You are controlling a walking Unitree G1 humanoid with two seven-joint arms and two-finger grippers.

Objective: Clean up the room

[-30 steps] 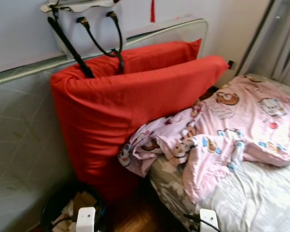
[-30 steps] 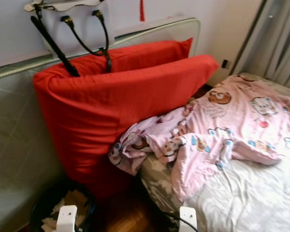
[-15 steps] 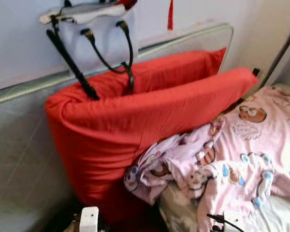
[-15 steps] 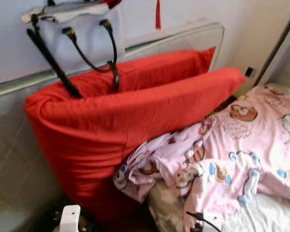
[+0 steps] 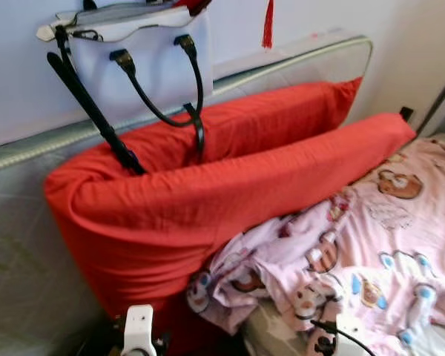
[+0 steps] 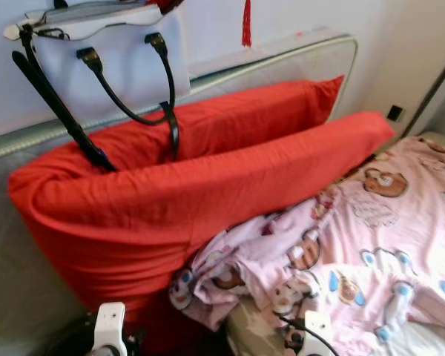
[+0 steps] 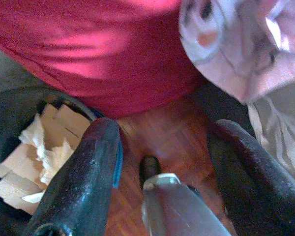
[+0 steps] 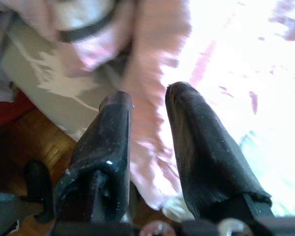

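The left gripper (image 7: 160, 142) is held wide over wood floor (image 7: 172, 142); the right gripper (image 8: 147, 105), narrowly parted, is poised over the pink cartoon-print blanket (image 5: 371, 252) at the bed's edge.

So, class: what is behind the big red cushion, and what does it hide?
Behind the red cushion's front half stands its folded-back half, then a grey padded headboard with a pale handbag resting on its top. The headboard's lower part is covered.

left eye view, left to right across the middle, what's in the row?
Grey padded headboard → folded red cushion → pink cartoon-print blanket.
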